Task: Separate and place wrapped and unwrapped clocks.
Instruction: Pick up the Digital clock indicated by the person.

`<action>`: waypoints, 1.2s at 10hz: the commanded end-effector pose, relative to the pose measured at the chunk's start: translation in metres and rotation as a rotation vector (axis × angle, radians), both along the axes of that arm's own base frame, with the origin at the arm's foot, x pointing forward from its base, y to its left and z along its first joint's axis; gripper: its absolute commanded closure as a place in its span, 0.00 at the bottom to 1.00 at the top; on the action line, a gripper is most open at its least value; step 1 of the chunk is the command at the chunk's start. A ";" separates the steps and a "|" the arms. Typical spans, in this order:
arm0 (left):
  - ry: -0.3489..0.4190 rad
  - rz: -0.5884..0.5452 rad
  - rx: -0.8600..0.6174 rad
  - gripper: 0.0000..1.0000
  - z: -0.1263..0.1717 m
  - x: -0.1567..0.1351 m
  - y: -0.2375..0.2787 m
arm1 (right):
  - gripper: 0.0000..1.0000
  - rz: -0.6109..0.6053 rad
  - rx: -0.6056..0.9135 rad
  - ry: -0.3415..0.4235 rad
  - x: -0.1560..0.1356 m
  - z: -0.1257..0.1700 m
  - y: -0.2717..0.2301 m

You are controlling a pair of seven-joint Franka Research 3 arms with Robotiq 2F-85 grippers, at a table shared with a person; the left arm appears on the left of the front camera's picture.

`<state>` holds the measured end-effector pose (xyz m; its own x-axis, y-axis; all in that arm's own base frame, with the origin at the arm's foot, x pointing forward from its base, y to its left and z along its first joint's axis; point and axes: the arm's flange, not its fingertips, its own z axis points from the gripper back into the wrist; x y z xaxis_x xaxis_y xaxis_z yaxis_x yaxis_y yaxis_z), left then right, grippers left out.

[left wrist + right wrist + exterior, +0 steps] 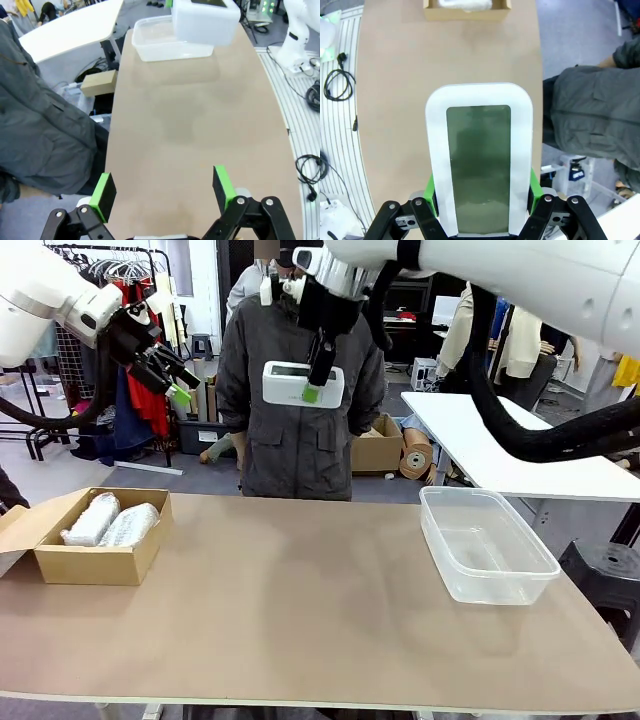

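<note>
A: While the right gripper [314, 390] pinches the bare clock [285, 383] aloft, well left of the clear tub [436, 532], what else is listed?
B: Two wrapped clocks [110, 520], in the cardboard box [90, 565] far left of the tub; left gripper [164, 192] spread, empty. Risk: an end grip may let the clock pivot and drop short of the tub
</note>
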<state>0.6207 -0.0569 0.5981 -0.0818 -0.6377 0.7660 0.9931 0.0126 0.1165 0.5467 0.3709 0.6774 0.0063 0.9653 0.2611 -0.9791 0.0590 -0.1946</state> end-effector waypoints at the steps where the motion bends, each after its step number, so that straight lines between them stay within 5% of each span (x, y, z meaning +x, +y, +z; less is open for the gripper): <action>1: -0.008 0.000 0.002 0.00 0.001 -0.001 0.000 | 1.00 -0.032 0.026 -0.027 -0.010 0.003 -0.010; 12: -0.008 0.000 0.002 0.00 0.001 -0.001 0.000 | 1.00 -0.010 0.012 -0.023 -0.002 0.012 -0.007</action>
<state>0.6207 -0.0570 0.5982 -0.0818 -0.6377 0.7659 0.9931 0.0126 0.1166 0.5469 0.3645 0.6858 0.0106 0.9622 0.2722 -0.9741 0.0714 -0.2145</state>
